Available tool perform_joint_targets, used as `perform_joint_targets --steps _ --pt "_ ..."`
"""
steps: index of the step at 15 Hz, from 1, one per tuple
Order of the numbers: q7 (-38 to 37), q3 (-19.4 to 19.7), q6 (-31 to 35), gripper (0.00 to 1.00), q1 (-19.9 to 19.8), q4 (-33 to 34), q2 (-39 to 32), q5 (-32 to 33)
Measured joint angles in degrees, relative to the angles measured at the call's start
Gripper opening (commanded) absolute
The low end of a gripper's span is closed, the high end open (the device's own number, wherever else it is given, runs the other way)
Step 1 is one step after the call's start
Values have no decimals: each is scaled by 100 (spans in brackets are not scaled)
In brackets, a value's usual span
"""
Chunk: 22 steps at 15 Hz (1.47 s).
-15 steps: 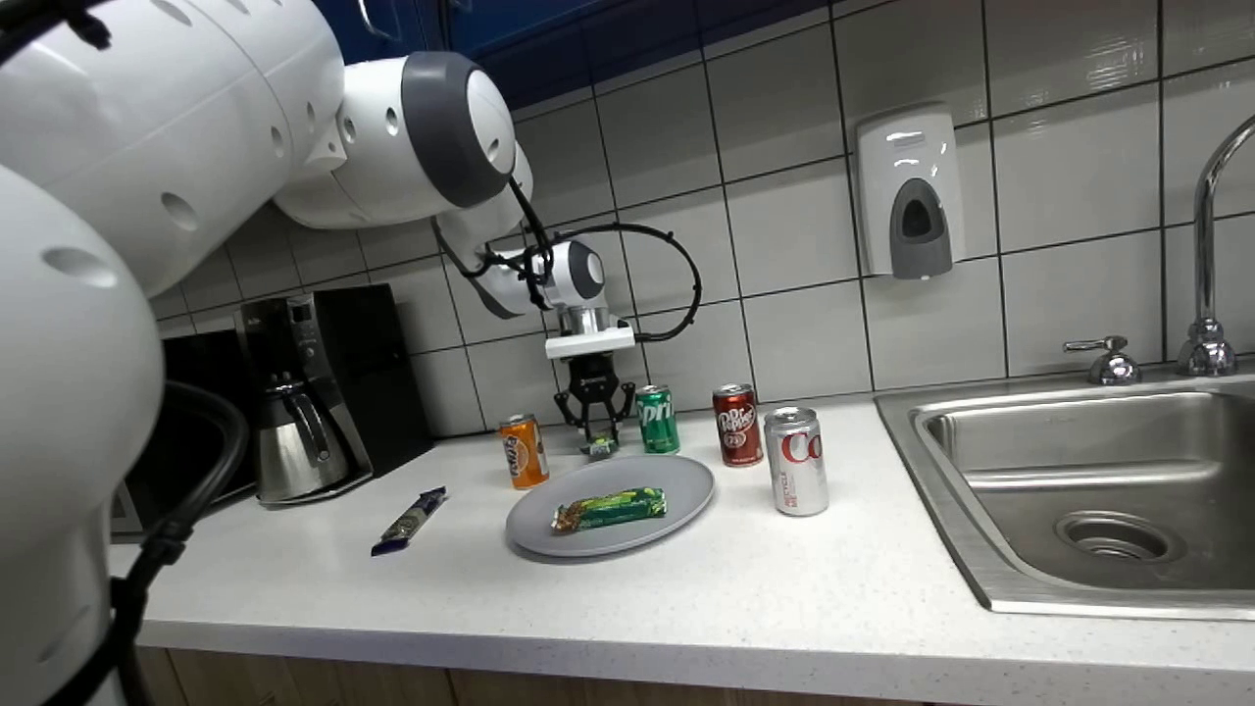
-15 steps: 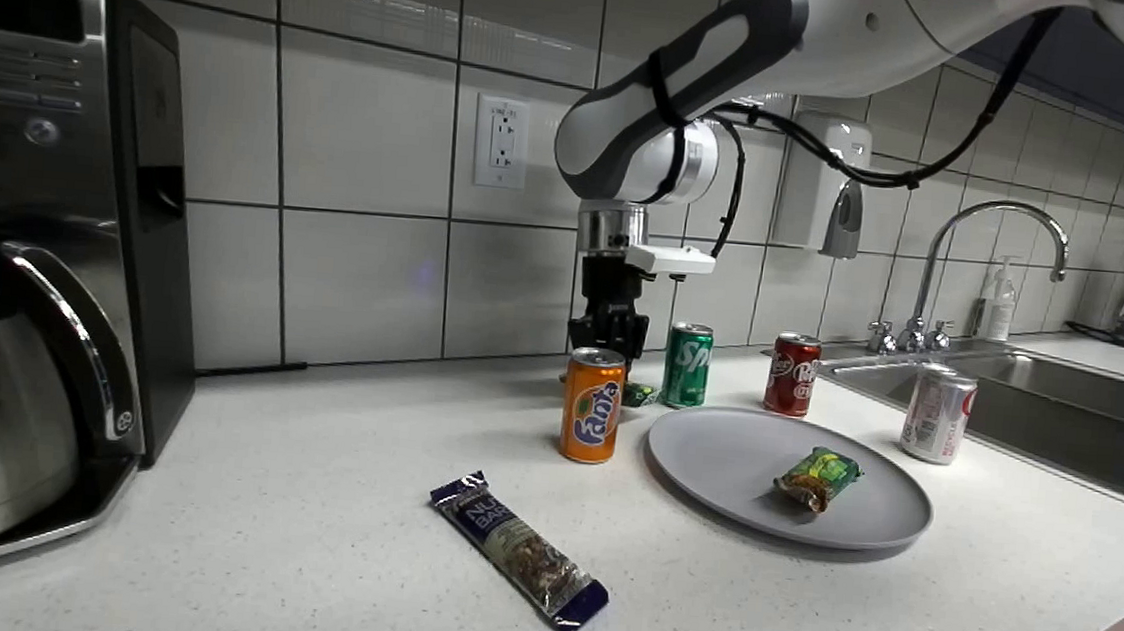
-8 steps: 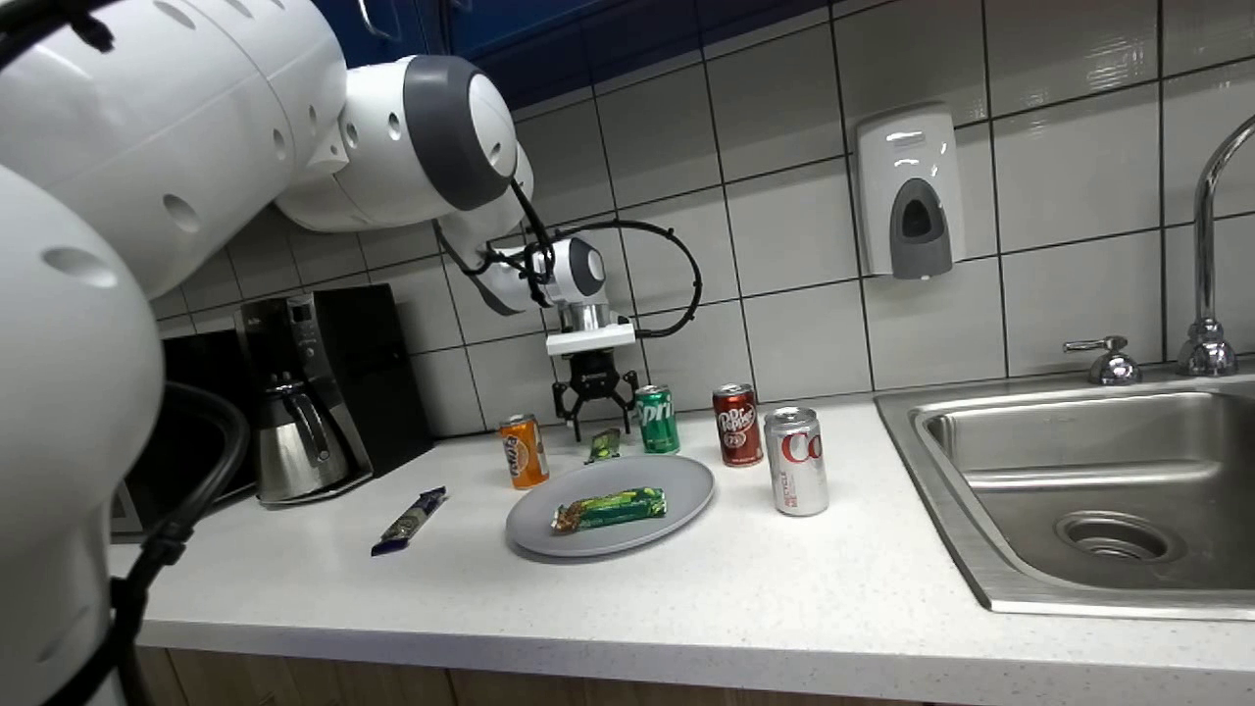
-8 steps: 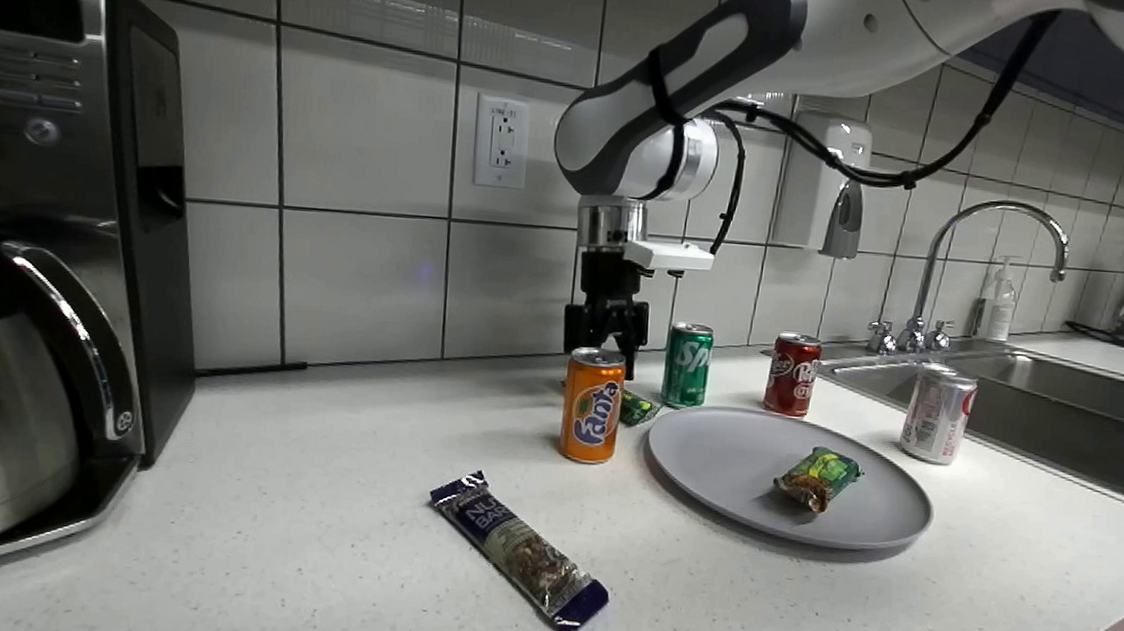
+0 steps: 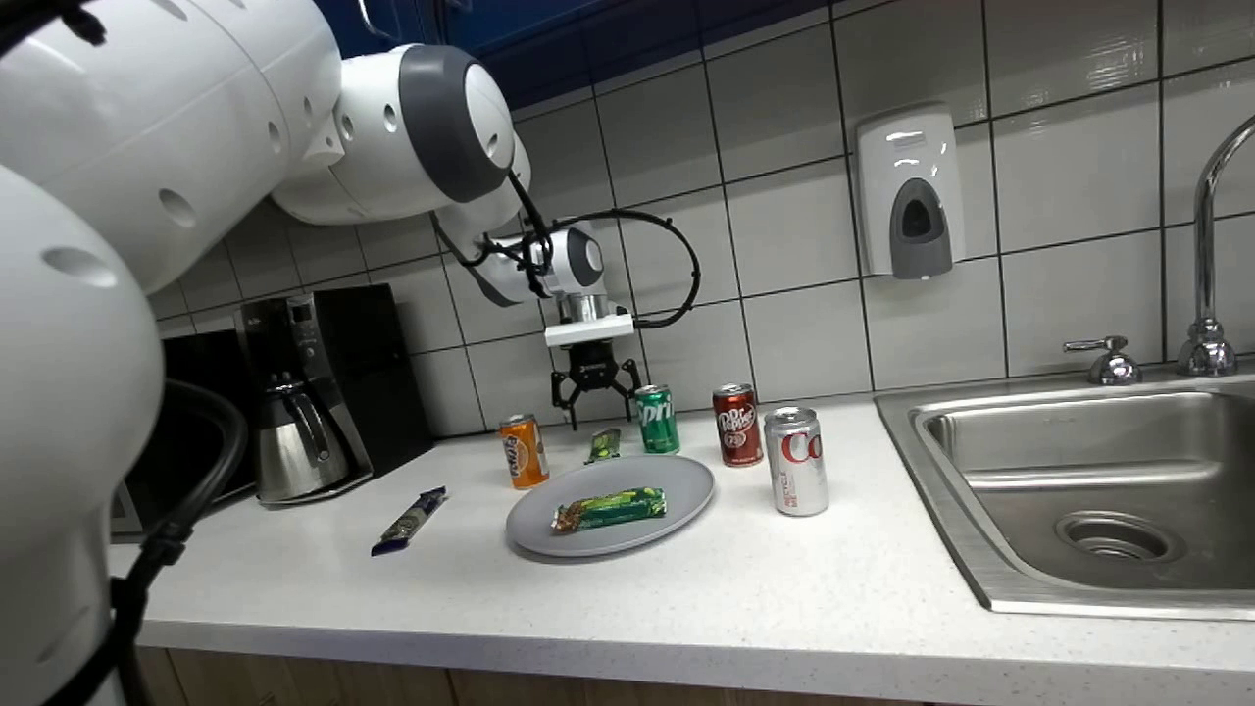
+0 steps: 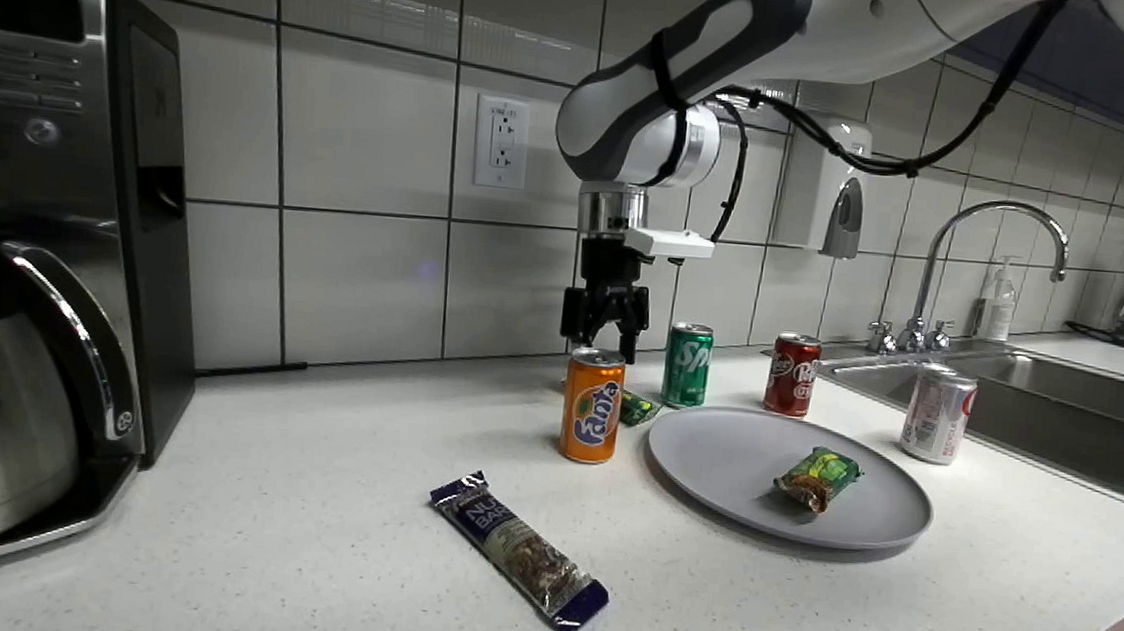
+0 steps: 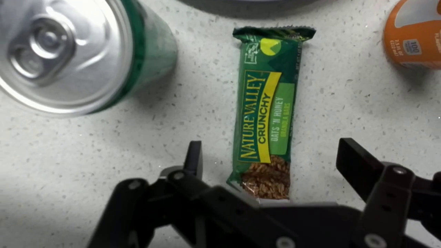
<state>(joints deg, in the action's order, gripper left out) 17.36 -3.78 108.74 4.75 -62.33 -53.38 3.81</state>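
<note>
Since one second earlier, my fingers (image 7: 358,168) have parted and risen, leaving the granola bar (image 7: 265,113) they were closed on lying by itself on the tabletop (image 6: 305,516). Condition of the fingers: spread wide, raised above the bar, one to either side of its brown-printed end in the wrist view. Location of the bar: flat, between the Fanta can (image 6: 593,408) and the Sprite can (image 6: 687,366), touching neither, just beside the plate (image 5: 588,480).

Coverage by view: I can read the bar's Nature Valley lettering and yellow band in the wrist view only; in an exterior view the Fanta can hides part of the wrapper. The wrist view catches merely the plate's edge, whereas both exterior views show the second green bar (image 5: 627,507) resting on it. An exterior view supplies the wall outlet (image 6: 503,140) and the legible print of the nut bar (image 6: 518,553); the sink drain (image 5: 1118,535) is seen in an exterior view.

Materials: wrapper of glossy film, oblong, crimped across the end nearest the plate. Sprite can: metal cylinder, its lid shiny, with a pull tab (image 7: 41,51). Plate: grey, smooth, round. Tabletop: white, finely speckled. My fingers: black, angular, with exposed pivots.
</note>
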Motion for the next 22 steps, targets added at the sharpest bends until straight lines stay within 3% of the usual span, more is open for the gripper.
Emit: perform_joint_targets --steps 13,22 --pt "3 12 84 100 -65 -88 414 1" --pt "0 14 272 100 -69 -1074 1220 1"
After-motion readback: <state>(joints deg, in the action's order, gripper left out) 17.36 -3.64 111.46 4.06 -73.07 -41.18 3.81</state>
